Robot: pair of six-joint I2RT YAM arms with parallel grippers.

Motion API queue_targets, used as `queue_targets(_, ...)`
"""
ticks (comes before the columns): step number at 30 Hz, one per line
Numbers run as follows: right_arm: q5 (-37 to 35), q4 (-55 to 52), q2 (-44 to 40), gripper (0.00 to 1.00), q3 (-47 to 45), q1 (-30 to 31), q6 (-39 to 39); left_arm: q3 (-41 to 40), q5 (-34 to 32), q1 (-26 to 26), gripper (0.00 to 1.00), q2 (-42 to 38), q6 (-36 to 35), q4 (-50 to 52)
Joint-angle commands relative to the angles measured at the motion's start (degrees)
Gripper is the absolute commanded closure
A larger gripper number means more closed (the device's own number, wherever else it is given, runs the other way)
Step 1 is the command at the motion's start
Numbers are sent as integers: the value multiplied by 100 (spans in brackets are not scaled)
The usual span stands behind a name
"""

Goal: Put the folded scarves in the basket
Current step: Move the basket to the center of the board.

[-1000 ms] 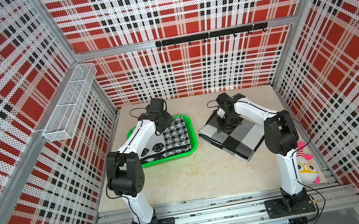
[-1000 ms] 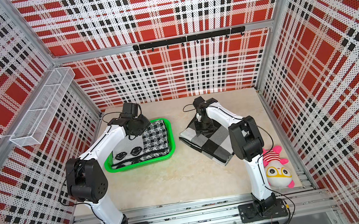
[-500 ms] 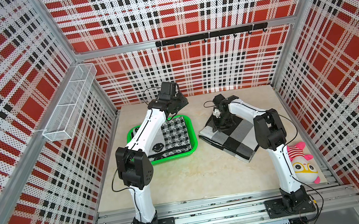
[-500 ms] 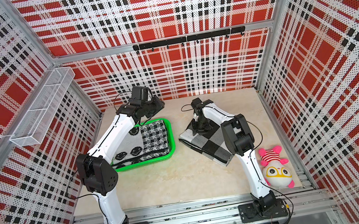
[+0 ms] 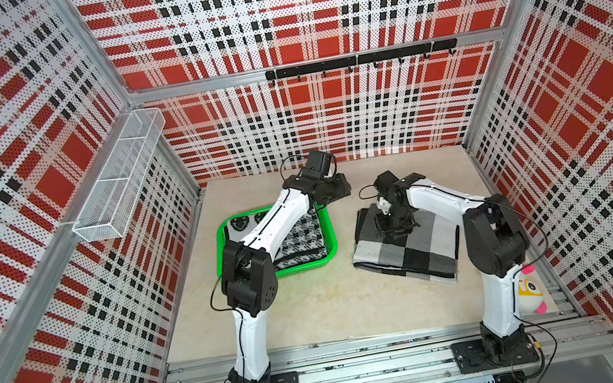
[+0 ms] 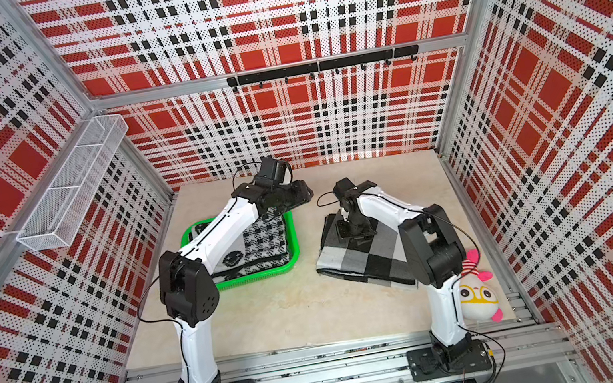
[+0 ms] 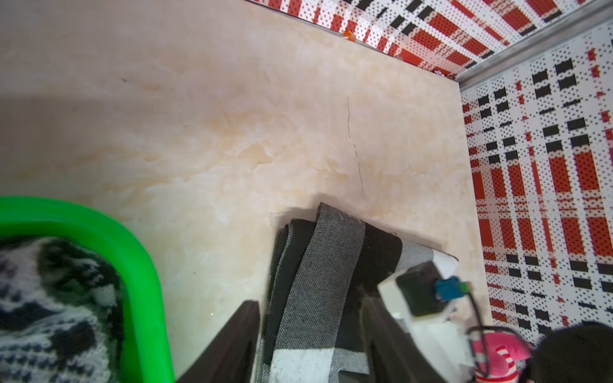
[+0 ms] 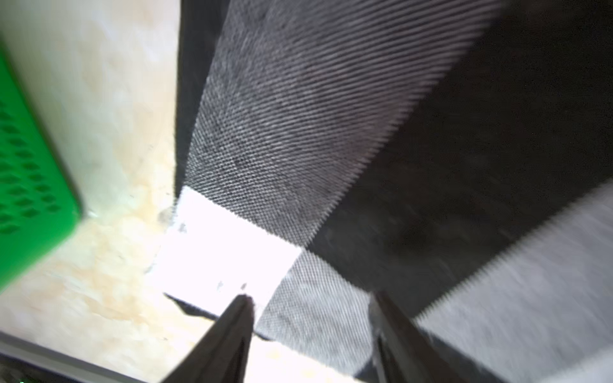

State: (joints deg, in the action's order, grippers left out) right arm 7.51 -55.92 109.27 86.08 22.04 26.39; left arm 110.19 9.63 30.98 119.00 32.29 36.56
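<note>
The folded scarf point(image 5: 412, 255) point(image 6: 366, 258), checked in grey, black and white, lies flat on the table right of the green basket point(image 5: 301, 270) point(image 6: 260, 278). My right gripper point(image 5: 393, 226) point(image 6: 354, 235) hangs open just above the scarf's far left part; in the right wrist view point(image 8: 311, 298) the cloth point(image 8: 298, 132) shows between the parted fingers point(image 8: 232, 331). My left gripper point(image 5: 343, 190) point(image 6: 308, 196) is open and empty, raised past the basket's far right corner. Its wrist view point(image 7: 308, 305) shows the scarf's corner point(image 7: 318, 265) and the basket's rim point(image 7: 142, 265).
A black-and-white patterned scarf point(image 5: 300, 240) point(image 6: 263, 246) fills the basket, partly hidden by the left arm. A plush toy point(image 5: 527, 290) point(image 6: 478, 294) lies at the front right by the right arm's base. A white wire rack point(image 5: 121, 177) hangs on the left wall, a black hook rail point(image 5: 359, 60) on the back wall.
My left gripper has risen from the basket and swung right towards the checked scarf. Both grippers' jaws have spread wider. The right gripper has stayed over the scarf's far end.
</note>
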Motion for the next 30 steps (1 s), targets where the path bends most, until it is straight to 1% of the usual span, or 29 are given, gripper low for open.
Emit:
queue_targets(1,-652,-148,-856,35,-656,-598,1078,-73,97,109,40,90,-274,45)
queue_targets(3,-664,-166,-1316,33,-1221,-1070,1460,-173,128,182,40,110,-334,84)
queue_targets(5,-698,-196,-1553,31,-1529,-1382,1578,-298,156,268,39,124,-384,105)
queue_targets(8,-781,-220,-1671,27,-1894,-1636,1700,-401,-17,407,39,150,-462,259)
queue_targets(14,-537,372,-1807,23,-2693,-2067,1982,-770,-227,552,39,54,-635,440)
queue_targets(17,-637,491,-1745,21,-2737,-2112,2029,-965,-356,680,38,-39,-755,443)
queue_targets(20,-672,635,-1665,21,-2748,-2169,2065,-982,-444,841,37,-38,-773,449)
queue_targets(24,-651,727,-1556,23,-2548,-2187,2039,-959,-486,962,37,-17,-662,449)
queue_targets(28,-715,676,-1470,25,-2250,-2182,1934,-1152,-630,814,38,-148,-323,371)
queue_targets(30,-709,653,-1428,26,-2149,-2182,1867,-1371,-494,615,39,-240,-96,183)
